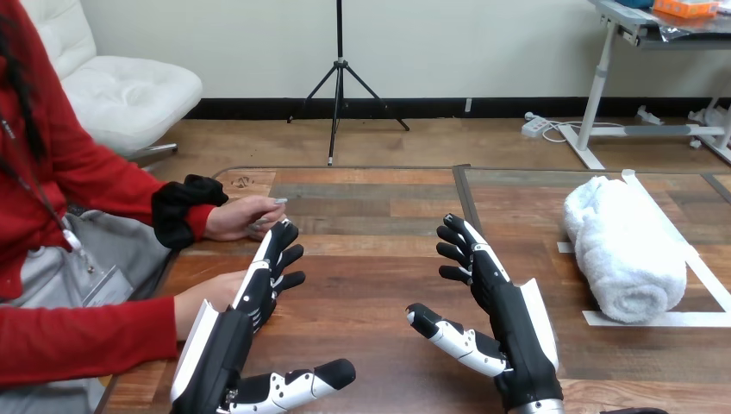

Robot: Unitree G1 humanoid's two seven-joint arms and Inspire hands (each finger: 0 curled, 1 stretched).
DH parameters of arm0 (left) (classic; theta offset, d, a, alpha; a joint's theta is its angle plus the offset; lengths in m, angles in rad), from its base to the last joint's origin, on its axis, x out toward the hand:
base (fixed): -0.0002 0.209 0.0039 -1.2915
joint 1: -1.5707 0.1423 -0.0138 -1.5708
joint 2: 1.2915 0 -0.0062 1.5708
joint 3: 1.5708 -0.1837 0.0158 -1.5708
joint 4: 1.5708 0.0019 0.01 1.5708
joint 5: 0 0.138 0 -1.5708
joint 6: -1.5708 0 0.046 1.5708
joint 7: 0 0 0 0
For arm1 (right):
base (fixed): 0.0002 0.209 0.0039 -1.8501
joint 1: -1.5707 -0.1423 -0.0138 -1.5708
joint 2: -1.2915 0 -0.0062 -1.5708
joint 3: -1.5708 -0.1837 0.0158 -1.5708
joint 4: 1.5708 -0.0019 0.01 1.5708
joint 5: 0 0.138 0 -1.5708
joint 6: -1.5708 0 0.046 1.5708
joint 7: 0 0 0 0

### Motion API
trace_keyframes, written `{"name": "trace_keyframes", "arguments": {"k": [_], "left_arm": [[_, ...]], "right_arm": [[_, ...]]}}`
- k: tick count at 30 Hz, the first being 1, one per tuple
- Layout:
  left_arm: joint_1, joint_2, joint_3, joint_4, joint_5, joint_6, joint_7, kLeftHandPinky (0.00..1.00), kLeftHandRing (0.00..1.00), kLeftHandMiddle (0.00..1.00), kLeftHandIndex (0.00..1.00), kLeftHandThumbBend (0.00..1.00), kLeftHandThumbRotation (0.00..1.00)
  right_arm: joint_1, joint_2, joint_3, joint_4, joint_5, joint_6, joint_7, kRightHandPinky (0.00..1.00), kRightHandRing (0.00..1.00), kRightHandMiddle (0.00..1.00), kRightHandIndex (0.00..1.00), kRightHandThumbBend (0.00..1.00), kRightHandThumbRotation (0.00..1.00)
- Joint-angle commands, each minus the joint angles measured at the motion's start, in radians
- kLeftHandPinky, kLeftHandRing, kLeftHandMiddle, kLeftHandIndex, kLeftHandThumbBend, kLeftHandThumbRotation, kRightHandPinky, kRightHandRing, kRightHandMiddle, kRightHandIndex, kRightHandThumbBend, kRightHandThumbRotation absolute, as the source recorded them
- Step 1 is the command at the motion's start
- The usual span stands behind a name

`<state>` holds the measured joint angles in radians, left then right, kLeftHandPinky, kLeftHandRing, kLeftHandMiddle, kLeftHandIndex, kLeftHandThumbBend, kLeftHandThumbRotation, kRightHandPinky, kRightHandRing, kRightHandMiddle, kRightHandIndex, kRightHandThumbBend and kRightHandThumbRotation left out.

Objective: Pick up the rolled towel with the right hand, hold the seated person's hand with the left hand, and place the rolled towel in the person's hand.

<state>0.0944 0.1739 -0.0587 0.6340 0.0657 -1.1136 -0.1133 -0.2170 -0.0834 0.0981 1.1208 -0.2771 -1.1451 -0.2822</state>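
A white rolled towel (622, 247) lies at the table's right side, inside a rectangle marked with white tape (672, 318). My right hand (500, 302) hovers open over the table's middle, left of the towel and apart from it. My left hand (250, 319) is open too, fingers straight and pointing away from me, thumb stretched out to the right. The person's upper hand (244, 216) rests at the table's left edge just beyond my left fingertips. The person's lower hand (207, 297) lies beside my left hand, partly hidden behind it; I cannot tell if they touch.
The wooden table (379, 259) has a glass sheet over its right half, its edge (465, 203) running away from me just beyond my right fingertips.
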Motion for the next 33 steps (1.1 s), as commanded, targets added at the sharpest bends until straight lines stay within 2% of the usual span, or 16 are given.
{"name": "trace_keyframes", "arguments": {"k": [1, 10, 19, 33], "left_arm": [[-0.042, -0.003, 0.010, -0.041, -0.011, -0.004, 0.000, 0.85, 0.93, 0.97, 0.98, 1.00, 0.47], [-0.038, -0.003, 0.013, -0.047, -0.009, -0.001, 0.003, 0.84, 0.92, 0.96, 0.98, 1.00, 0.47], [-0.035, -0.006, 0.015, -0.051, -0.007, 0.003, 0.007, 0.83, 0.92, 0.96, 0.97, 1.00, 0.46], [-0.037, -0.005, 0.018, -0.045, 0.004, -0.003, 0.015, 0.83, 0.91, 0.95, 0.97, 1.00, 0.47]], "right_arm": [[-0.040, -0.003, -0.017, -0.034, 0.014, -0.024, 0.005, 0.79, 0.86, 0.89, 0.91, 1.00, 0.61], [-0.039, -0.005, -0.018, -0.033, 0.009, -0.024, -0.002, 0.79, 0.86, 0.89, 0.91, 1.00, 0.61], [-0.039, -0.002, -0.021, -0.030, 0.027, -0.025, 0.017, 0.80, 0.87, 0.89, 0.91, 1.00, 0.60], [-0.041, -0.008, -0.021, -0.038, 0.011, -0.014, 0.002, 0.79, 0.87, 0.89, 0.91, 1.00, 0.60]]}}
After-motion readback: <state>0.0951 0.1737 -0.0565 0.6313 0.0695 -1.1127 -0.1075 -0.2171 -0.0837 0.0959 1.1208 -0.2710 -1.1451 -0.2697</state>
